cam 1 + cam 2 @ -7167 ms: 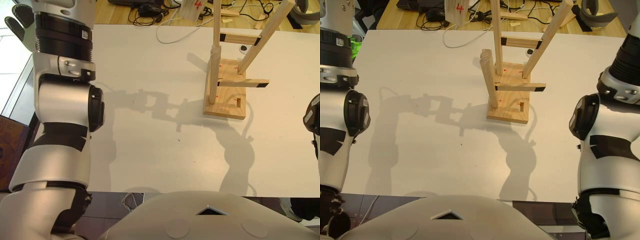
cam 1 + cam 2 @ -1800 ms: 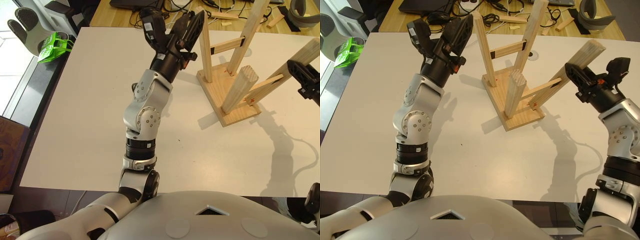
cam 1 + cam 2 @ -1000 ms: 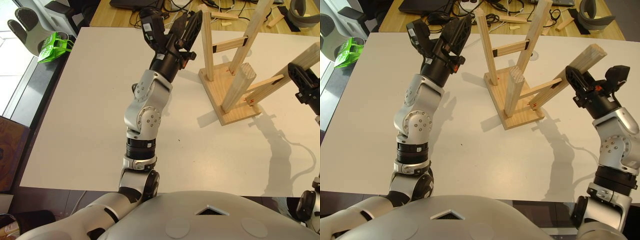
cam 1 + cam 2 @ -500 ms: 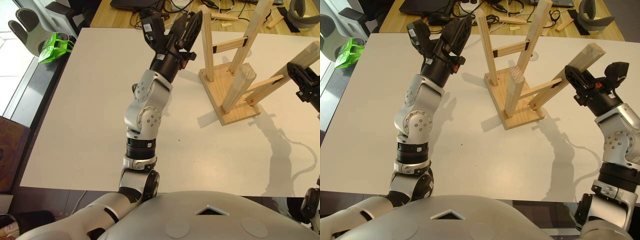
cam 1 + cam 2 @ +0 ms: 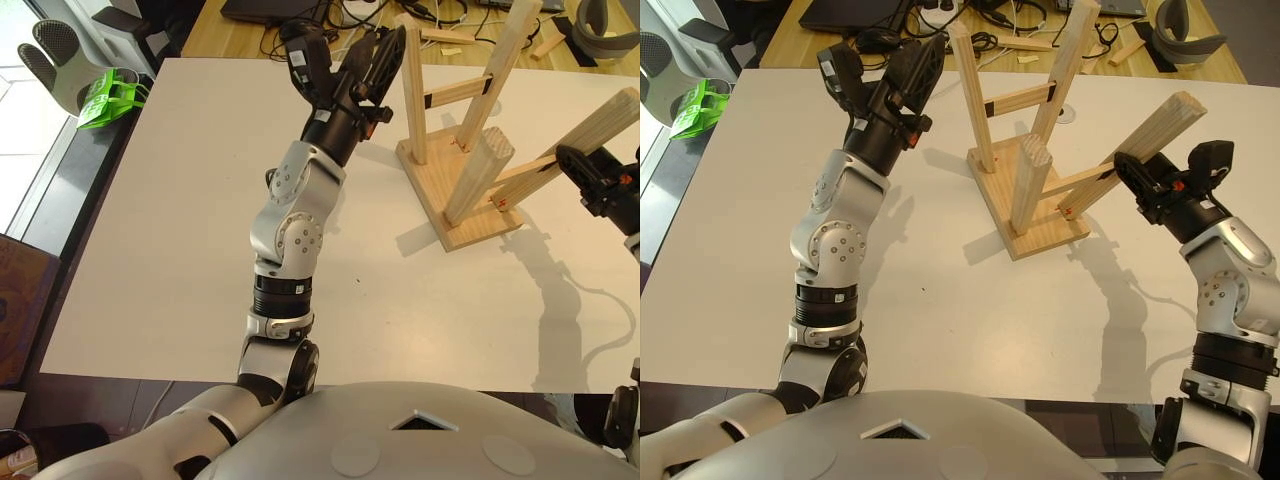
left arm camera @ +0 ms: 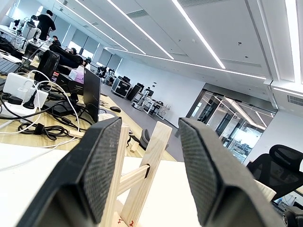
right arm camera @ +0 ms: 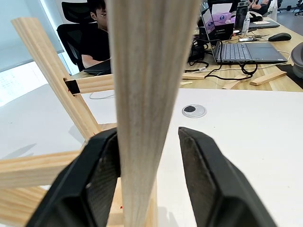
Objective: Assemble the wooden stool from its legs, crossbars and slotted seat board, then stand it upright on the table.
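Observation:
The wooden stool stands upside down, its seat board (image 5: 480, 226) flat on the white table (image 5: 170, 230) and its legs pointing up. Two back legs (image 5: 412, 90) are joined by a crossbar (image 5: 455, 92) with black tape. A short front leg (image 5: 470, 180) connects through a second crossbar (image 5: 522, 178) to a leg (image 5: 1165, 120) that leans outward to the right. My right gripper (image 5: 1135, 180) is open around this leaning leg (image 7: 147, 71) about halfway up. My left gripper (image 5: 365, 62) is raised beside the back left leg, open, with nothing between its fingers (image 6: 99, 170).
A wooden desk behind the table carries cables and a laptop (image 5: 290, 12), loose wood pieces (image 5: 1128, 48) and a grey headset (image 5: 1185, 28). A cable grommet (image 5: 1068, 115) sits in the table behind the stool. A green object (image 5: 108, 92) lies beyond the table's left edge.
Both arms came down from the sides to the stool, which turned on the table. In the last half second my right gripper shifted down the leaning leg toward the seat. The left arm held still.

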### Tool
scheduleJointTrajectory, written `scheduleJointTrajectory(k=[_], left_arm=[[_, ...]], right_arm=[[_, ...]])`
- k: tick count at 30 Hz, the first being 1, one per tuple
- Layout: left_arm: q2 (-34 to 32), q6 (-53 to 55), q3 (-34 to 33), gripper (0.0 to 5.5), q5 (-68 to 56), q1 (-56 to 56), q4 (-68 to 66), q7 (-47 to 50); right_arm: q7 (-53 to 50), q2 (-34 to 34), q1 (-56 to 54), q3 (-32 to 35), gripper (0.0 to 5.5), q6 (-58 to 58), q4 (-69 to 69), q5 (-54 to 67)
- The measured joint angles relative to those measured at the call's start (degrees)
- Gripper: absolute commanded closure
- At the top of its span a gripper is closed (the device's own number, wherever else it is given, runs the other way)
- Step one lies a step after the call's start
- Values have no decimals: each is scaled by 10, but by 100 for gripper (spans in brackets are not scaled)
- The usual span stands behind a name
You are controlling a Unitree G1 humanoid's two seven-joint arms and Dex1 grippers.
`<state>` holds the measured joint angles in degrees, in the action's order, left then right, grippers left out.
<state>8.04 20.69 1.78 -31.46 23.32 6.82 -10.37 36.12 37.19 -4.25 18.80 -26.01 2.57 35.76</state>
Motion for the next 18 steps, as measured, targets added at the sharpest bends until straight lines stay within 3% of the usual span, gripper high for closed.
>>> scheduleJointTrajectory(k=[18], left_arm=[[0, -1, 0, 327, 3, 0, -4, -1]], right_arm=[[-32, -13, -61, 15, 343, -29, -11, -3]])
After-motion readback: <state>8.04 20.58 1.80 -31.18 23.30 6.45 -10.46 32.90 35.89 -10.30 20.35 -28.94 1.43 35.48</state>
